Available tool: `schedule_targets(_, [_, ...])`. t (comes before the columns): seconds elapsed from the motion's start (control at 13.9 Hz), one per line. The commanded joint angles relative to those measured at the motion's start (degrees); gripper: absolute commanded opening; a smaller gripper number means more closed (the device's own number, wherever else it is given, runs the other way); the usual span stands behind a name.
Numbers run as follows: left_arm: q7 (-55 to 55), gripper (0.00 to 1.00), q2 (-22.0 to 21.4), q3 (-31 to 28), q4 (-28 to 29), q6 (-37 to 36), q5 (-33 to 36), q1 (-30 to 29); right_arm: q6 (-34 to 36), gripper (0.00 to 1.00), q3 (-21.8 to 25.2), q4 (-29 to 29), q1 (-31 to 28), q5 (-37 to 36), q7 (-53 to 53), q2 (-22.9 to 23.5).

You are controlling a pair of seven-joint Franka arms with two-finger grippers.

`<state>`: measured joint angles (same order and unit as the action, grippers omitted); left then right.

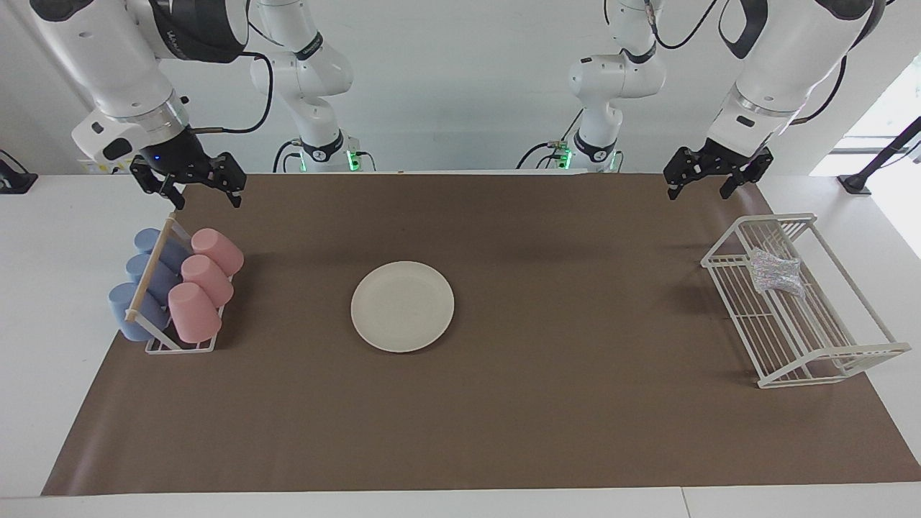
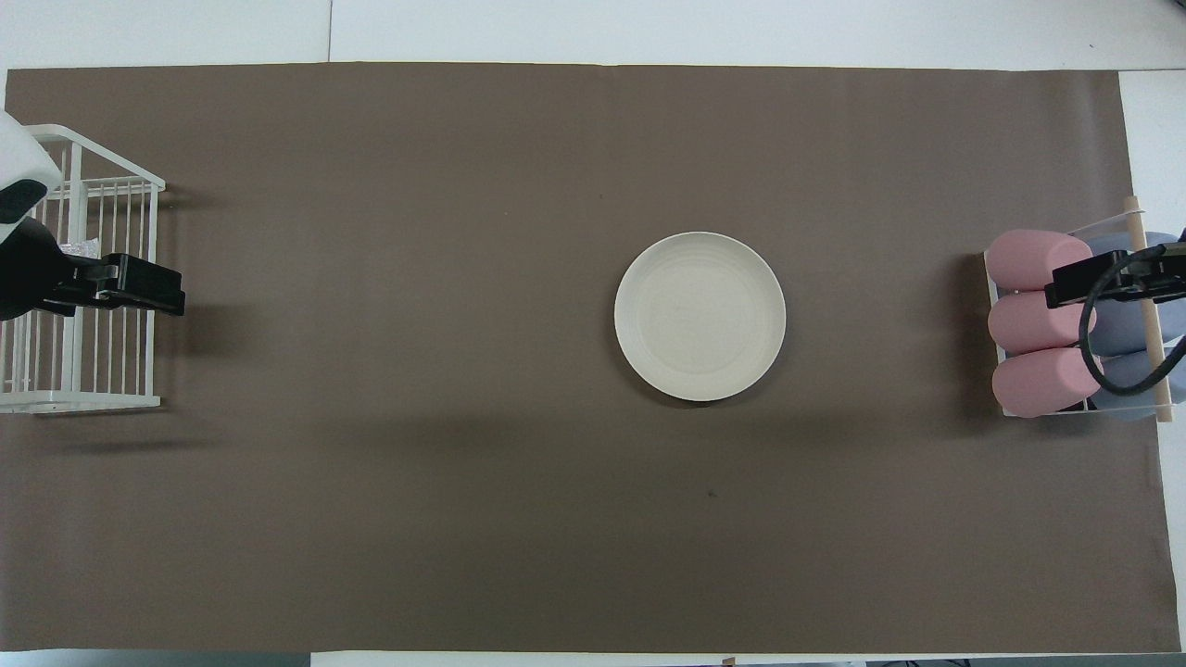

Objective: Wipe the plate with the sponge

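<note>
Both arms wait, left gripper (image 1: 711,180) and right gripper (image 1: 193,185) spread empty; the sponge (image 1: 776,274) sits in the wire rack (image 1: 827,352) (well apart from the mid-mat plate (image 1: 402,306)), where a grab could snag the wires.

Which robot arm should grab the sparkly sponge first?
Probably the left arm: its open claw hangs over the wire rack where the sponge lies. The right claw waits over the cups.

Table (image 1: 43,302): brown mat (image 1: 547,432), plate (image 1: 402,306), two racks (image 1: 799,316).

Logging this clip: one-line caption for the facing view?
Both grippers, left and right, open and raised; plate mid-table, sponge in wire rack.
</note>
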<state>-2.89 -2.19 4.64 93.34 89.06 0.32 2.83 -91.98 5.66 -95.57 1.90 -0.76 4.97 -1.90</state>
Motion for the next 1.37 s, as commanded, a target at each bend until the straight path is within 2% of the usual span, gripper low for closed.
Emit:
schedule_targets(0.0, [-0.54,1.00,-0.89,-0.51,1.31,1.11,-0.49,0.59,-0.22,1.00,-0.38,-0.23,-0.23,0.93,-1.28,-0.65])
schedule_targets(0.65, [-2.81,1.00,-1.24,-0.77,1.75,0.94,0.20,0.77,-0.13,1.00,-0.38,-0.23,-0.14,0.93,-2.06,-0.65])
schedule_targets(1.01, [-8.54,1.00,1.92,-0.07,4.12,2.25,15.82,3.50,-0.65,1.00,-1.26,-0.23,-0.23,0.93,-7.06,-0.65])
schedule_targets(1.29, [-8.97,1.00,8.76,-0.07,4.39,2.95,32.78,6.21,-1.98,1.00,-3.19,-0.32,-0.23,1.02,-16.01,-0.65])
